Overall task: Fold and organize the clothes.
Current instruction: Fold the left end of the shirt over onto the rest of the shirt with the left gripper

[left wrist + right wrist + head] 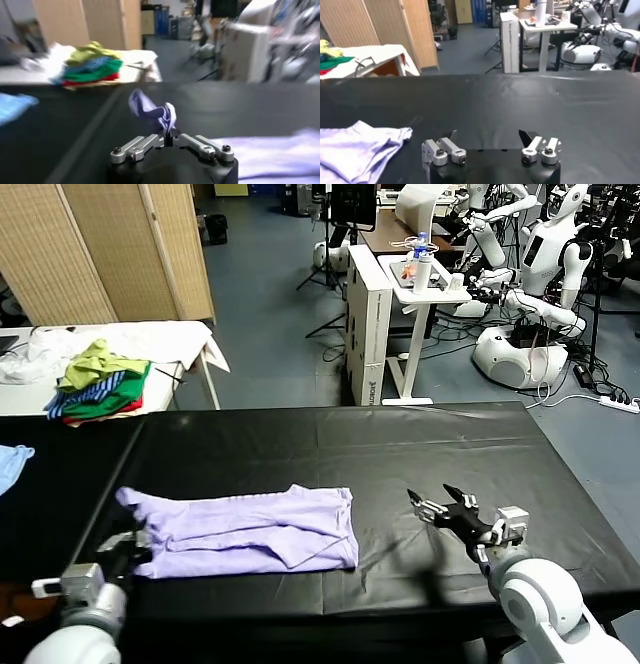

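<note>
- So the lavender T-shirt (250, 531) lies half-folded on the near left of the black table (420, 444).
- Left gripper (170, 136) is clenched on a thin bit of its left edge.
- Right gripper (452, 506) hovers to the right, jaws spread, empty.
- Risk: that small pinch could slip mid-fold, or drag the whole shirt out of shape.

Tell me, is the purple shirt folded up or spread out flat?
Partly folded. The T-shirt lies as a long doubled strip on the black table, and the shut left gripper pinches one end.
</note>
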Controlling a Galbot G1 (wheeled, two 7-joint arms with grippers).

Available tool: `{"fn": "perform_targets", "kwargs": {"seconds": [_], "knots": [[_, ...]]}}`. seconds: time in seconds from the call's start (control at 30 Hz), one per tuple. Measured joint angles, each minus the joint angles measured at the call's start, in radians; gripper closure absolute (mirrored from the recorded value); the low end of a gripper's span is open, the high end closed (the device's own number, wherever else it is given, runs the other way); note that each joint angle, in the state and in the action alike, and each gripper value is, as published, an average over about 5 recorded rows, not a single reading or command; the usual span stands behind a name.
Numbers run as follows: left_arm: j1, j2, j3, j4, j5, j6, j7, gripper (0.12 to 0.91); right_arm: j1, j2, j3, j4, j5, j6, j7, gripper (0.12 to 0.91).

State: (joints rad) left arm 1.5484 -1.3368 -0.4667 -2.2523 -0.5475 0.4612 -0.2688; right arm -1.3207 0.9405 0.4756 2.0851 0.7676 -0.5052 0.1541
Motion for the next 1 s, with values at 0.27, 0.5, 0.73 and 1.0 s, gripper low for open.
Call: {"fn": "perform_targets", "kwargs": {"seconds": [0.27, 0.5, 0.73, 1.0], "knots": [[-0.062, -0.049, 0.126, 0.058, 0.004, -0.005, 0.0, 0.838, -0.063, 0.013, 0.038, 0.013, -0.043, 0.002, -0.002, 0.118], [-0.108, -0.086, 0.208, 0.082, 0.006, -0.004, -0.002, 0.838, -0.11, 0.025, 0.066, 0.021, -0.071, 0.004, -0.003, 0.118], [-0.137, -0.117, 0.264, 0.105, 0.012, -0.006, 0.005, 0.838, -0.14, 0.045, 0.072, 0.02, -0.093, 0.005, -0.005, 0.118], [-0.157, -0.132, 0.297, 0.116, 0.026, -0.011, 0.031, 0.838, -0.152, 0.064, 0.064, 0.018, -0.112, 0.004, -0.004, 0.118]]}}
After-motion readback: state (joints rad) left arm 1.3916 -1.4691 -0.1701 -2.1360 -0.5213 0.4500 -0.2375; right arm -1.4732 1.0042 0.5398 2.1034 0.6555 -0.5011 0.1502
